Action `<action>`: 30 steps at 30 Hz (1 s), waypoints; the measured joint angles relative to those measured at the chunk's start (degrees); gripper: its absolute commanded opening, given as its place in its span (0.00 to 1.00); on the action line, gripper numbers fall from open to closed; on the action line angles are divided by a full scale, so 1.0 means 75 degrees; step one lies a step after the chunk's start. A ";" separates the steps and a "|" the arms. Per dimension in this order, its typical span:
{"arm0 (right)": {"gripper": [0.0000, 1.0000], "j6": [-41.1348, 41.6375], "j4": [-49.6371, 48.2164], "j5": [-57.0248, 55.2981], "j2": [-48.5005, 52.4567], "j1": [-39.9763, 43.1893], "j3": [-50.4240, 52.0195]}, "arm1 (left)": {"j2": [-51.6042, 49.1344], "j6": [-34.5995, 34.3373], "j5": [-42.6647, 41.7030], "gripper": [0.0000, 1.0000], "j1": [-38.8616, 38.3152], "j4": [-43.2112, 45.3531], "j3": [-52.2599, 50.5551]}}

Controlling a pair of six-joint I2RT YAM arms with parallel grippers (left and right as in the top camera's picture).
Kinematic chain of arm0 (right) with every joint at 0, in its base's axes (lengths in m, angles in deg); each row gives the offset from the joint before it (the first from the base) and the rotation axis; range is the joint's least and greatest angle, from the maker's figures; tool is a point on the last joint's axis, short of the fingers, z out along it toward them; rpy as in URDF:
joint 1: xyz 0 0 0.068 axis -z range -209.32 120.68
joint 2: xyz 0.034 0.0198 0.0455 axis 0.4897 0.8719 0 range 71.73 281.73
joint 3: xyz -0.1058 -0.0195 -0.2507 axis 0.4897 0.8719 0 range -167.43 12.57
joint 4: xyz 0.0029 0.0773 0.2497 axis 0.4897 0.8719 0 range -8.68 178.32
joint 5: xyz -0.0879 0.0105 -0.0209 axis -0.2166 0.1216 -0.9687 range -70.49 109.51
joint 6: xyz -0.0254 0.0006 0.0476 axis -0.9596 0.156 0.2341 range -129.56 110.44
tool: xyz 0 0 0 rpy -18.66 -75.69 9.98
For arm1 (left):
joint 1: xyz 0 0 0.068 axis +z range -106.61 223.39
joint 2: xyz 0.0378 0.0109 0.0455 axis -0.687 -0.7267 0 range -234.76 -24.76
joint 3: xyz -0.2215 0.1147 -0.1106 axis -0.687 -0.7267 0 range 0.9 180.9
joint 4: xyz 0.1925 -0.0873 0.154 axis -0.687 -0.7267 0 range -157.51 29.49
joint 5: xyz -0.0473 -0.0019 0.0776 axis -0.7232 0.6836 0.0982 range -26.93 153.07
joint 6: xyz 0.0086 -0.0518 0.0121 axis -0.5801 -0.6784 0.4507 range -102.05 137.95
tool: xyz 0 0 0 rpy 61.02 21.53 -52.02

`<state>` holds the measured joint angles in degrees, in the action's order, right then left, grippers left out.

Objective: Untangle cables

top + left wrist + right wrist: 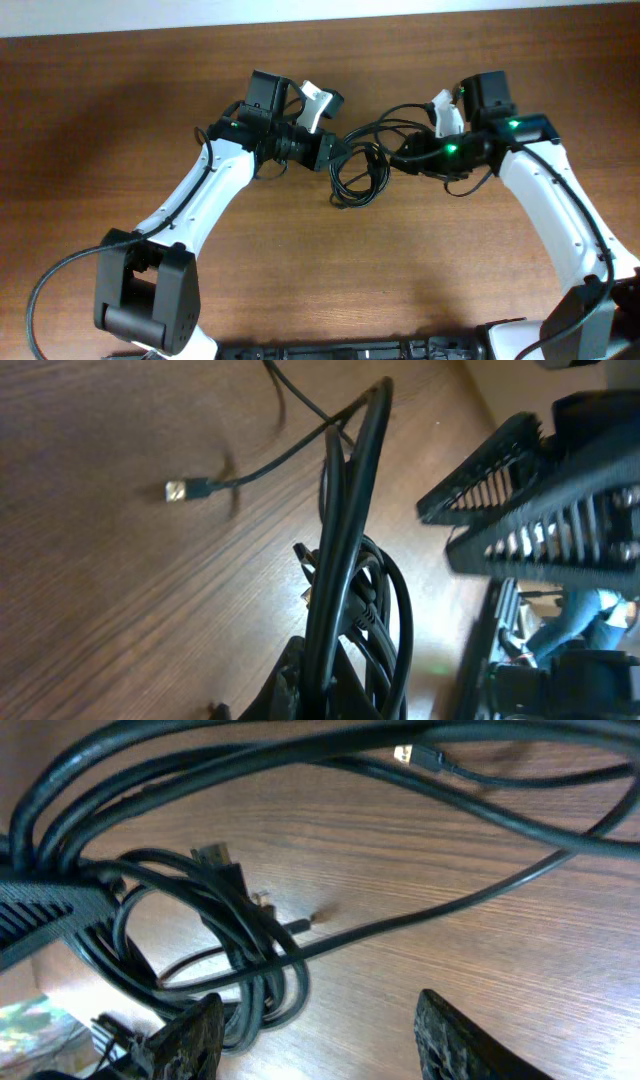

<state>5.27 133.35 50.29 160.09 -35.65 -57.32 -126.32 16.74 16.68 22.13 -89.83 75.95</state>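
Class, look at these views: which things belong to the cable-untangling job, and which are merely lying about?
Part of the job:
- tangled cables
- left end effector, shut on them
- right end effector, open

Merely there:
- wooden table
- thick arm wiring

Wooden table [400, 270] under tangled black cables [370, 155]

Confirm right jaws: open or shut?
Open. In the right wrist view the right gripper fingers stand wide apart, closed on none of the cables.
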 measured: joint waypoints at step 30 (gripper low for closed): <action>0.33 0.2964 -0.0367 -0.0385 0.0501 -0.0962 0.0003 | 0.0000 -0.0052 -0.0207 0.00 0.0000 0.0006 0.0000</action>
<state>27.50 130.60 47.41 163.85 -42.86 -57.30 -126.32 16.35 15.13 22.13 -89.78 75.95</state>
